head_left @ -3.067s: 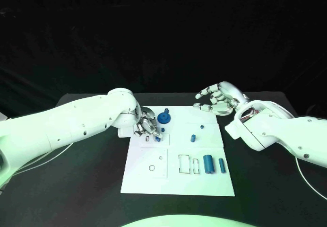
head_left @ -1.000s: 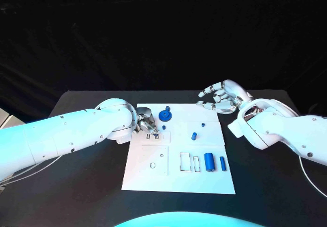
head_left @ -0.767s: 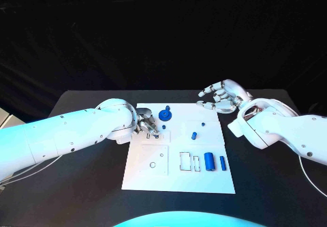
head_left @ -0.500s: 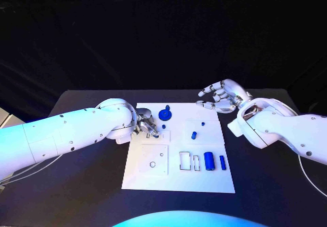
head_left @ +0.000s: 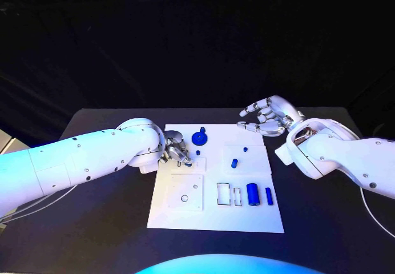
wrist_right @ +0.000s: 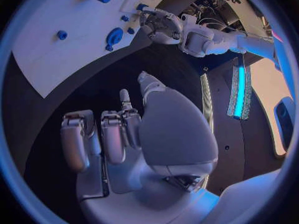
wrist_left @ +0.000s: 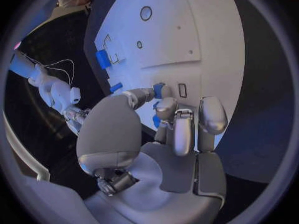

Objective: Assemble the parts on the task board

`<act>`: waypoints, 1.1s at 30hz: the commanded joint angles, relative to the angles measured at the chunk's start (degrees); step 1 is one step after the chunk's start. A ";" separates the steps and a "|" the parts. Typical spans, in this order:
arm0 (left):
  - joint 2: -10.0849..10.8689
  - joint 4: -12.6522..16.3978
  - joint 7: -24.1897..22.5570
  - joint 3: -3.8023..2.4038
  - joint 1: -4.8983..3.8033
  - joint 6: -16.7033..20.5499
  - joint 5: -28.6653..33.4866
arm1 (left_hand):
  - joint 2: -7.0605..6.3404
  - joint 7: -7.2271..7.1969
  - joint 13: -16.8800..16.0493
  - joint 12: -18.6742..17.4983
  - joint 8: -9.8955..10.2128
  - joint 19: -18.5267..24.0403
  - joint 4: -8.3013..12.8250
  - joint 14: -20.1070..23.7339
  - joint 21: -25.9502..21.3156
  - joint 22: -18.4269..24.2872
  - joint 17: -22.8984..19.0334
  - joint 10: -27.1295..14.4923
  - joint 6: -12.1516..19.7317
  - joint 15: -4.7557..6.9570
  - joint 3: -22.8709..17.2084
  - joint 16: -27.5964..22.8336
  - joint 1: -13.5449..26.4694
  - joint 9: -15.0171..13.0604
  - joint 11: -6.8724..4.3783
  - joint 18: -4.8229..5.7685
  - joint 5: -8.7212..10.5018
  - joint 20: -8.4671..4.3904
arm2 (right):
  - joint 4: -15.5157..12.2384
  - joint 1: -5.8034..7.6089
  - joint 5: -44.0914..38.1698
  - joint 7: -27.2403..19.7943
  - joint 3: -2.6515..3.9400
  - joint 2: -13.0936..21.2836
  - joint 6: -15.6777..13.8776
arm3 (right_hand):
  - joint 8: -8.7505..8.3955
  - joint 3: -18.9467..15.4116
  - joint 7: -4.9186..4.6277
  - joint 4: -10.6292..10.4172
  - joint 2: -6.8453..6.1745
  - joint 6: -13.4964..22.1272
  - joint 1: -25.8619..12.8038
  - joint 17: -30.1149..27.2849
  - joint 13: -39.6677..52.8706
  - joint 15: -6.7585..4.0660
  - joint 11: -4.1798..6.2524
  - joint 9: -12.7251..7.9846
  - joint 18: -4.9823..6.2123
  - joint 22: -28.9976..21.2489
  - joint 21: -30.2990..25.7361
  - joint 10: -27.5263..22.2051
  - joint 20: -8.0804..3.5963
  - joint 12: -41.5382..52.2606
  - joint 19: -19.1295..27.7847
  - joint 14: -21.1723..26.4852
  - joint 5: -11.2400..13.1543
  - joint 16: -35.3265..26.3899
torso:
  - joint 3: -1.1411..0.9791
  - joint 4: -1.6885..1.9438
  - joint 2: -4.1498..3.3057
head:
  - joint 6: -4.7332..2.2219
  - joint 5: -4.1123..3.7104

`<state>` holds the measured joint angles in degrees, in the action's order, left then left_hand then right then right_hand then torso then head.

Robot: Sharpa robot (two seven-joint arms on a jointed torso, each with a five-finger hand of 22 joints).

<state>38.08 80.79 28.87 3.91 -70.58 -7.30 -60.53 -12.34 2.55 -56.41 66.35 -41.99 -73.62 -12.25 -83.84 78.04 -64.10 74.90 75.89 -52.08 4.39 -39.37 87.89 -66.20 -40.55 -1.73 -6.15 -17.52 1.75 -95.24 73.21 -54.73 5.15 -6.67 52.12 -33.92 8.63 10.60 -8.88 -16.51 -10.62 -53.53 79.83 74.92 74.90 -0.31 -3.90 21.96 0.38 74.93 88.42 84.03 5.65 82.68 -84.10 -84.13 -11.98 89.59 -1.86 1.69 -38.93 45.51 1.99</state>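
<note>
The white task board (head_left: 216,214) lies in the middle of the black table. My left hand (head_left: 177,152) is low over the board's far left part, by a small rectangular slot (wrist_left: 182,90). Its thumb and a finger pinch a small blue part (wrist_left: 159,90). A blue gear-like part (head_left: 198,137) stands just beyond the hand. Small blue pegs (head_left: 234,163) lie mid-board. A thick blue cylinder (head_left: 253,195) and a slim one (head_left: 268,196) lie at the board's right. My right hand (head_left: 265,117) hovers off the far right corner, fingers loosely curved, palm empty.
Outlined recesses (head_left: 223,193) sit beside the cylinders, and a square plate with a small ring hole (head_left: 184,198) lies on the board's left half. Bare black table (head_left: 99,228) surrounds the board. The right wrist view shows the left hand (wrist_right: 163,24) at the board's edge.
Since three seconds ago the left hand has drawn slightly toward the board's left edge with the small part. Over the last second both hands have stayed almost still.
</note>
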 commanded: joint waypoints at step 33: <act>-3.72 -4.68 1.98 0.15 0.03 -4.15 1.81 | 0.67 0.05 0.48 -0.16 -0.23 -0.43 10.99 -4.90 0.24 -0.12 10.40 0.31 -0.39 0.39 -11.42 0.01 0.18 -0.06 0.07 0.63 -0.32 0.00 | -0.08 -0.04 -0.20 -0.55 0.02 0.03 0.73 | 0.24 0.45 0.06 -0.04 0.03 0.07 -0.45 13.54 9.84 0.19 -0.14 0.06 0.04 14.19 -0.19 0.56 0.20 -0.15 -5.10 -5.49 -0.33 -0.23 | -0.01 -0.03 -0.06 | 0.25 -0.31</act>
<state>34.55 76.23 30.18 3.84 -70.81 -10.17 -58.77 -12.07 3.07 -55.96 66.35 -42.41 -73.62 -12.25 -83.84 78.04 -64.17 74.90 75.98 -52.54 4.39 -39.37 87.89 -66.03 -40.66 -1.61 -6.16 -17.70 1.76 -95.24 73.20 -54.72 5.13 -6.67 52.16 -33.88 8.63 10.60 -8.88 -16.51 -10.55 -53.53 79.76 74.91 74.95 -0.32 -3.90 21.96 0.38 74.91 88.42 84.03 5.66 82.68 -84.10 -84.12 -11.98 89.59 -1.87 1.63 -38.99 45.65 1.70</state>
